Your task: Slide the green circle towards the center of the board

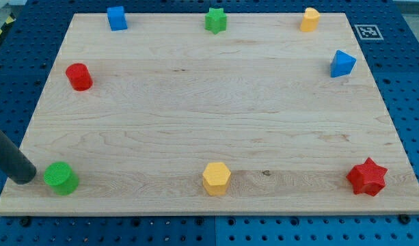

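One green circle (61, 178) sits at the lower left of the frame, near the wooden board (209, 116)'s bottom-left corner, and you will find my tip (22, 179) just beside it on its left, seemingly not quite touching. The rod carries no jaws, so it grips nothing and can only shove. Since the board's center lies up and to the right of the block, you probably need the tip slightly lower first, so the push runs diagonally inward.

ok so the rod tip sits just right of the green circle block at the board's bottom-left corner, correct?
Not quite. The camera view shows my tip just to the view's left of the green circle block, not to its right. The rest holds: the block is at the bottom-left corner of the wooden board.
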